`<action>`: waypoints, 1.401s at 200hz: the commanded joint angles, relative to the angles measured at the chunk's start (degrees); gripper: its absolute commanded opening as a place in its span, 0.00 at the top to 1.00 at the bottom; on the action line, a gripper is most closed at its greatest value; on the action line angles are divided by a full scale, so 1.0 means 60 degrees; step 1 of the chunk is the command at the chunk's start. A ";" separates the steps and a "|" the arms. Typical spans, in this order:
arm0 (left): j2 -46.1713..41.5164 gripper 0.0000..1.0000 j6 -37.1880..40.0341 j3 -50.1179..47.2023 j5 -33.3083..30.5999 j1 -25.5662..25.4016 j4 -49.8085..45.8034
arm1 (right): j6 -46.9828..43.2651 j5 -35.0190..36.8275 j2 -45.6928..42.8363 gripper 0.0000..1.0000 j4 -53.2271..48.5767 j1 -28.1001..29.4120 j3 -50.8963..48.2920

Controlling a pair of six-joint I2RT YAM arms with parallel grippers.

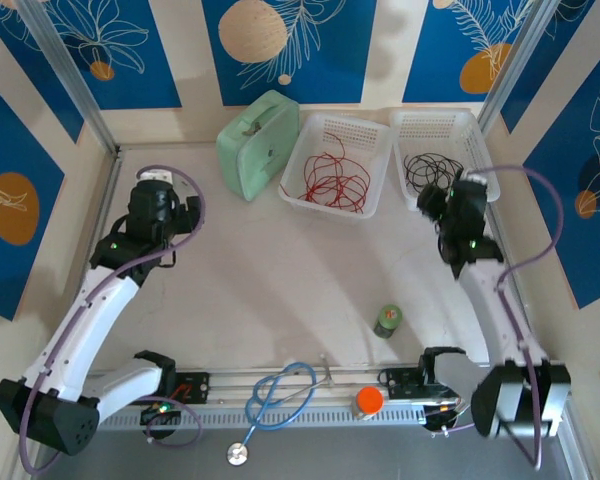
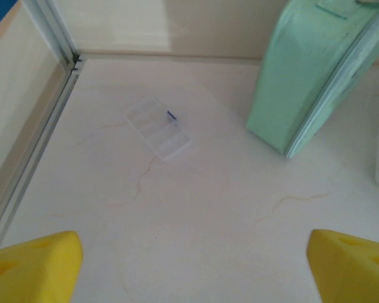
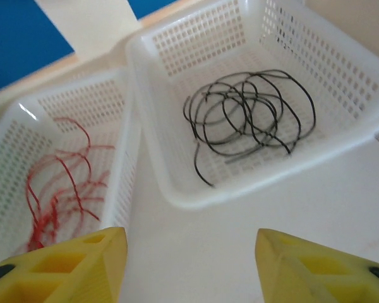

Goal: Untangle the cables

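Separation appears complete: red cable [image 3: 63,183] lies in one basket [image 1: 350,121], black cable [image 3: 249,113] in the next basket [image 1: 436,114]. Both the left gripper [image 2: 192,265] and right gripper [image 3: 189,262] gape empty; only withdrawal likely remains.

1. Cropped by the left wrist view's top and right edges: mint-green case [image 2: 303,76].
2. Partly hidden behind the right gripper [image 1: 432,197] from above: near rim of the right basket [image 1: 435,118] holding the black cable [image 1: 427,163].
3. Cut off at the right wrist view's left edge: left basket [image 3: 69,107] holding the red cable [image 3: 62,189].
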 commanded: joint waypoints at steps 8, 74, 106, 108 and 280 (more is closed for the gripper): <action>-0.0423 0.17 0.0677 -0.2204 -0.0698 0.0128 0.3045 | -0.1152 0.0268 -0.1109 0.40 0.2177 0.0020 -0.2055; 0.1299 0.27 0.1747 -0.7527 -0.0901 0.1577 1.1958 | -0.2885 -0.1309 0.2286 0.39 0.6745 0.0314 -0.3240; 0.3425 0.27 0.2298 -0.7845 0.0089 0.1882 1.5091 | -0.2813 -0.2192 0.3602 0.45 0.7612 0.0261 -0.3130; 0.3520 0.27 0.2311 -0.7818 0.0113 0.1896 1.5128 | -0.2815 -0.2292 0.3684 0.44 0.7867 0.0235 -0.3270; 0.5115 0.00 0.2666 -0.6575 0.2640 0.2340 1.4156 | -0.2948 -0.3468 0.4822 0.01 0.9287 -0.0026 -0.3563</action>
